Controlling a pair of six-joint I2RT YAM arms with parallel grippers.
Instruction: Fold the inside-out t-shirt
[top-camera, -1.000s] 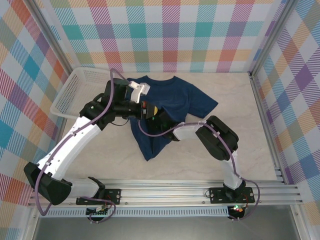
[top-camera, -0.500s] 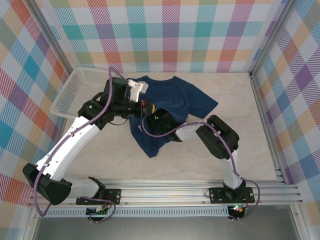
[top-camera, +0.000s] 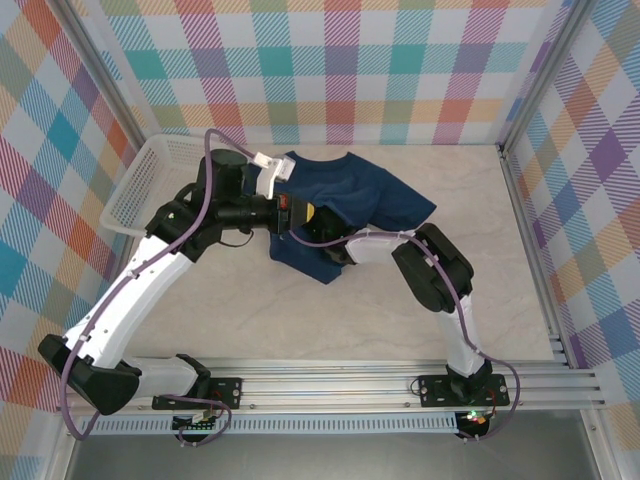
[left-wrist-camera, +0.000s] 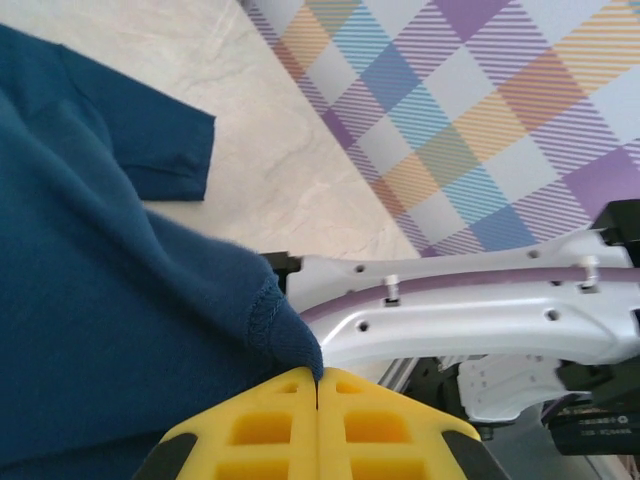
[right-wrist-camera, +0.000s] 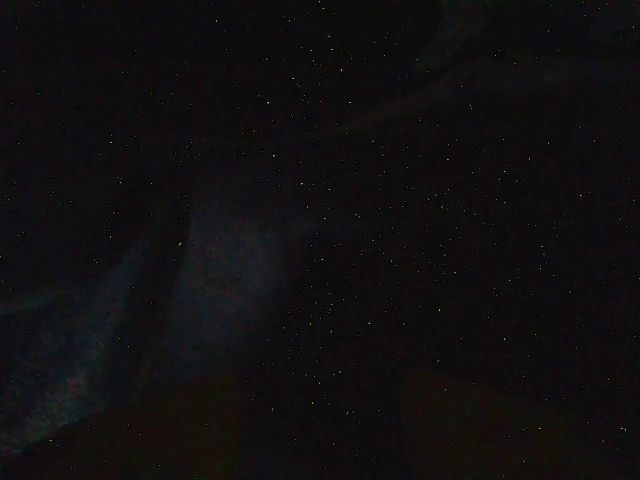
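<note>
L gripper (left-wrist-camera: 317, 380) clamps t-shirt (top-camera: 360, 195) hem mid-frame; shirt body lies upper right; R gripper prob. under cloth, state unclear.

I work in a small booth where a pale, marble-veined counter (top-camera: 480, 200) takes the middle of the top view. It is closed in by a back wall (top-camera: 340, 70) across the upper frame, a left-hand wall (top-camera: 50, 150) and a right-hand wall (top-camera: 600, 150), all in pastel plaid of teal, orange, pink, purple and yellow. Bare aluminium posts (top-camera: 100, 75) slant down from the upper corners, an aluminium rail (top-camera: 340, 385) runs along the lower edge above a grey strip (top-camera: 350, 455), and the light is soft and even, with only faint shadows.
</note>
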